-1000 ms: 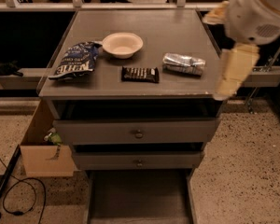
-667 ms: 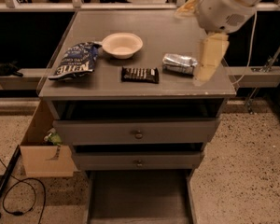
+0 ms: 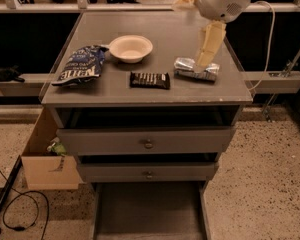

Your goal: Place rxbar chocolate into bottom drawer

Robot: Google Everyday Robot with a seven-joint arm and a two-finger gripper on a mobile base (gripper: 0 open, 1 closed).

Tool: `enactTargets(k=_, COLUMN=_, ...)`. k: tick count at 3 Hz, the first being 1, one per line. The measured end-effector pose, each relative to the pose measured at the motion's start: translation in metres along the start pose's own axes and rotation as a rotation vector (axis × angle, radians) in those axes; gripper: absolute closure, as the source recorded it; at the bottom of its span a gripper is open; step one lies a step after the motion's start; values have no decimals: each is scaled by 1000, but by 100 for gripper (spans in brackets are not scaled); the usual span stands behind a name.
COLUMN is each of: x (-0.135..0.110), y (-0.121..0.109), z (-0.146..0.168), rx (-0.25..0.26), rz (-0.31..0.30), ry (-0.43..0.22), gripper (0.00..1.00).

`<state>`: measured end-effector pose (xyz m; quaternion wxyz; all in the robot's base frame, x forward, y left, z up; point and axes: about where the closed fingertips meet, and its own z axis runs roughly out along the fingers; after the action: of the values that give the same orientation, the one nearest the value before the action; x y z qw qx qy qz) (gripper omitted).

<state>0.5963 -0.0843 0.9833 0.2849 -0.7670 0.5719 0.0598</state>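
The rxbar chocolate (image 3: 149, 80), a flat dark bar with white lettering, lies on the grey cabinet top (image 3: 155, 31) near the front edge. The bottom drawer (image 3: 149, 210) is pulled out below the cabinet, a wide grey tray with nothing showing in it. My gripper (image 3: 206, 54) hangs from the white arm at the upper right, over the silver foil packet (image 3: 196, 69), to the right of the bar and apart from it.
A blue chip bag (image 3: 80, 65) lies at the left of the top and a white bowl (image 3: 130, 48) behind the bar. The two upper drawers (image 3: 146, 143) with knobs stand slightly open. A cardboard box (image 3: 45, 154) stands on the floor at left, with a cable.
My arm has swung left and towards the back, from past the cabinet's right edge to over the foil packet. The objects on the top have not moved.
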Motion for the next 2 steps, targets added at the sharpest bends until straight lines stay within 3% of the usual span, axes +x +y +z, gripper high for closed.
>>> enactTargets(k=2, x=1, y=-10, z=12, rx=-10, rz=7, ry=11, gripper=0)
